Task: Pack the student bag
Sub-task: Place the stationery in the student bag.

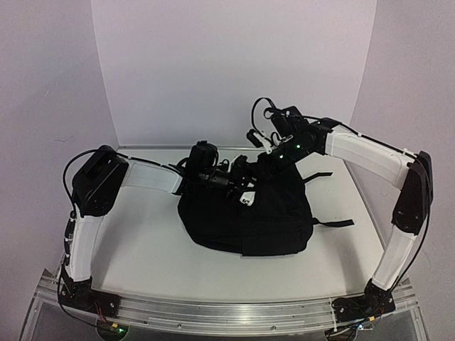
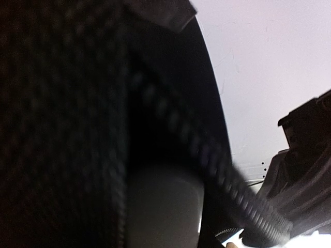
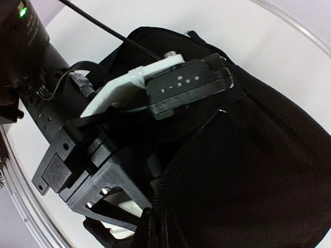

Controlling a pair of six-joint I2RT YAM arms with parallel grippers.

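- The student bag (image 1: 249, 220) lies in the middle of the table (image 1: 149, 249).
- Left fingers (image 1: 240, 177), partly closed, seem to hold a white item beside the zip (image 3: 176, 160).
- Right fingers (image 1: 269, 160) are fully closed nearby; I cannot tell if they hold anything.
- Step, I judge: putting the white item into the open bag; next it goes deeper inside.

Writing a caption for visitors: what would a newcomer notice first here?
The large black student bag stands out first, lying in the middle of the white table. Next, the left end effector and right end effector crowd together over its far edge, at the zip.
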